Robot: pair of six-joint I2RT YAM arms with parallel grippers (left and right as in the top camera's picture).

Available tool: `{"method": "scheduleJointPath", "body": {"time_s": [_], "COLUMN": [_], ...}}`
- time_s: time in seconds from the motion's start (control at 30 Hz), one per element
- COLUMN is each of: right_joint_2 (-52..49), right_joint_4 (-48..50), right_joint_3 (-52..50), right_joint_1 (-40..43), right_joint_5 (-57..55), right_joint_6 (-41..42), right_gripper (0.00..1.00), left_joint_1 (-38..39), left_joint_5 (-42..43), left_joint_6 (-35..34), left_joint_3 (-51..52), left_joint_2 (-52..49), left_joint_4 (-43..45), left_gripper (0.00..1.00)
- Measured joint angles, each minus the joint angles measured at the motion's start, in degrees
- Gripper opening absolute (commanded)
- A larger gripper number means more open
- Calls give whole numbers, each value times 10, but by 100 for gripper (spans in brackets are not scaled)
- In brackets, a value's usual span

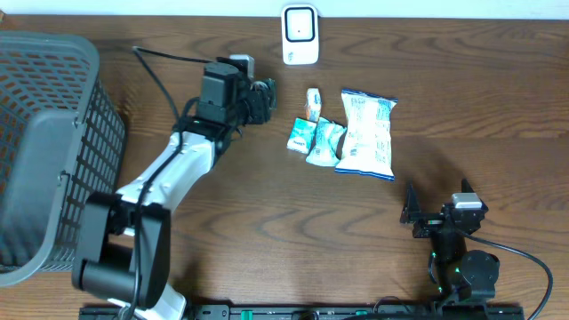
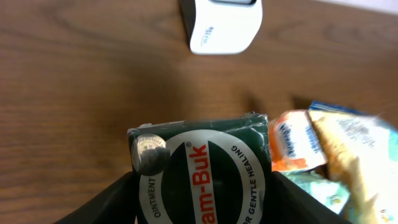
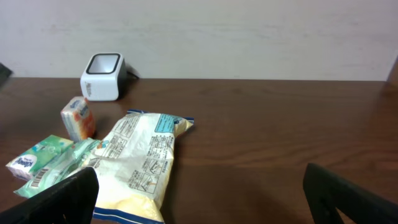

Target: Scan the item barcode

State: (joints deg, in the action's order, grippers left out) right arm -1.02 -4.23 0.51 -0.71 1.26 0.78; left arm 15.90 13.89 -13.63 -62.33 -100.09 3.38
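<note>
Your left gripper [image 1: 260, 100] clasped the green ointment box [image 2: 202, 168] near the scanner [image 1: 300, 34]. Your right gripper [image 3: 205, 202] gaped wide. The packets [image 1: 366, 133] lay outside the basket [image 1: 100, 116].

Obstacles we count: basket [image 1: 53, 133] at the left edge; scanner [image 1: 300, 34] at the far edge; carton [image 1: 313, 102], packets [image 1: 316, 140] and snack bag [image 1: 367, 135] clustered mid-table; left arm [image 1: 178, 169] slanting across, green box [image 2: 205, 168] in the left gripper [image 1: 260, 98]. Bare table [image 1: 480, 98]: right of the bag and along the near middle.
</note>
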Motion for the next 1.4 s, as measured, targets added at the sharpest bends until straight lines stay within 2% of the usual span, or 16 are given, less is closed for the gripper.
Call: {"method": "scheduleJointPath", "body": {"time_s": [0.03, 0.13, 0.37, 0.5, 0.6, 0.73, 0.8, 1.07, 1.2, 1.4], "right_joint_2": [0, 0, 0, 0, 0, 0, 0, 0, 0, 0], "right_joint_4": [0, 0, 0, 0, 0, 0, 0, 0, 0, 0], "right_joint_3": [0, 0, 0, 0, 0, 0, 0, 0, 0, 0], "right_joint_1": [0, 0, 0, 0, 0, 0, 0, 0, 0, 0], "right_joint_5": [0, 0, 0, 0, 0, 0, 0, 0, 0, 0], "right_joint_6": [0, 0, 0, 0, 0, 0, 0, 0, 0, 0], "right_gripper": [99, 99, 99, 99, 99, 99, 99, 99, 99, 99], "left_joint_1": [3, 12, 15, 3, -13, -55, -89, -287, -395, -536], "left_joint_5": [-2, -5, -5, -5, -5, -6, -7, -8, -8, -10], "left_joint_6": [0, 1, 2, 2, 3, 5, 4, 4, 4, 4], "left_joint_3": [0, 0, 0, 0, 0, -4, -9, -15, -16, -16], "left_joint_2": [-7, -19, -18, 8, 61, 170, 230, 388, 403, 371], "left_joint_4": [0, 0, 6, 3, -3, -26, -38, -96, -157, -239], "left_gripper": [77, 80, 80, 75, 63, 27, 19, 15, 15, 15]}}
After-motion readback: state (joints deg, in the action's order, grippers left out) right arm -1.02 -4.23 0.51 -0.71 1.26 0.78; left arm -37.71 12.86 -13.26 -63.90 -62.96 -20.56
